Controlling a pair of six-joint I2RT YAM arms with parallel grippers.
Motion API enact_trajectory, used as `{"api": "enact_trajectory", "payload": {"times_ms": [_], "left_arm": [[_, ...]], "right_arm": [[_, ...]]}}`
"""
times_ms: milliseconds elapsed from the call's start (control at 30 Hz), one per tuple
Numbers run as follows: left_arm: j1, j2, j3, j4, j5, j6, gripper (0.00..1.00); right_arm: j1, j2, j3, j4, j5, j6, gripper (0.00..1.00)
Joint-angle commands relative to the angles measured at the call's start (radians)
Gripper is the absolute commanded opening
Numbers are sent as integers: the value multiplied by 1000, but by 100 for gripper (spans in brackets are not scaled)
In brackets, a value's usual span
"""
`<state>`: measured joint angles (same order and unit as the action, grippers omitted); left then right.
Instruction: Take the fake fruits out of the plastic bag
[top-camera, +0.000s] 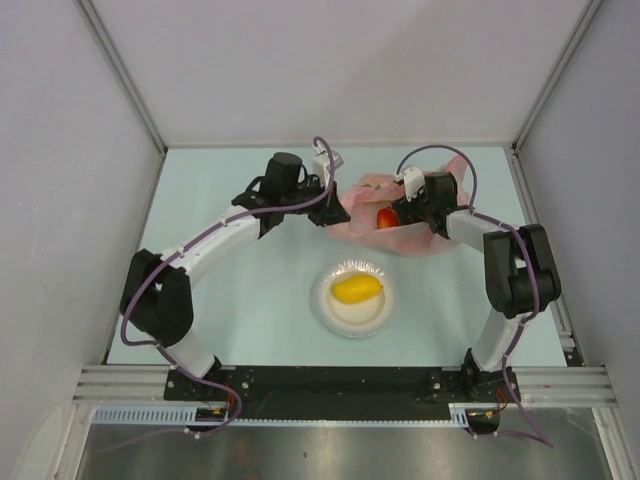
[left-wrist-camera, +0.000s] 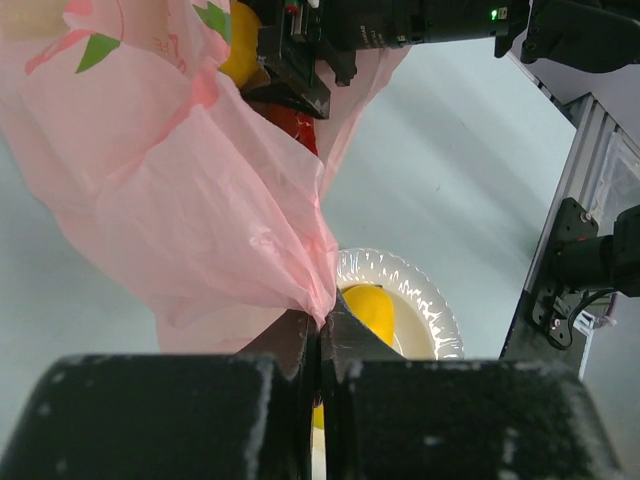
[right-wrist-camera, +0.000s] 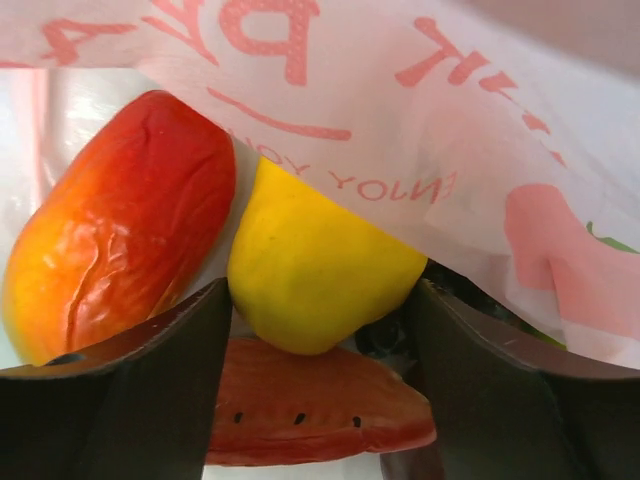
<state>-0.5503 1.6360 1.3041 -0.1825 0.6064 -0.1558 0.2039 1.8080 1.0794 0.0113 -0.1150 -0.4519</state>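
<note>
Pale green table (top-camera: 250, 300), walled cell: bag pinned at one edge, right arm in at its mouth.
Top view: plastic bag (top-camera: 400, 240) lies toward the far side, left gripper (top-camera: 330, 212) at the bag's left edge, right gripper (top-camera: 392, 215) in the bag's mouth, white plate (top-camera: 325, 300) just in front of the bag carrying one yellow oval (top-camera: 356, 289). Left wrist: jaws pinched together on a fold of bag film. Right wrist: inside the bag, jaws apart, straddling a yellow fruit (right-wrist-camera: 320, 250); mango (right-wrist-camera: 120, 220) touches it, red slice (right-wrist-camera: 310, 410) sits under both. Risks: film drapes over the yellow fruit, so closing may trap plastic and drag the bag; glossy fruit may squirt out; one finger sits next to the mango, so it may clip that too; thin fold may slip the left pinch.
</note>
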Motion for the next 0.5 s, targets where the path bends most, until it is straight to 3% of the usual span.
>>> {"api": "enact_trajectory", "payload": {"times_ms": [0,167,467], "left_arm": [[-14,18,49,18,16,21,0],[-14,38,63,26,20,4,0],[-20,61,99,21,12,-1,0]], "right_arm": [[-12,-59,40,4,-61,-10,72],[-11,-223,43,-7,-225,16,65],[84,-522,14,-341,-488,-39,54]]}}
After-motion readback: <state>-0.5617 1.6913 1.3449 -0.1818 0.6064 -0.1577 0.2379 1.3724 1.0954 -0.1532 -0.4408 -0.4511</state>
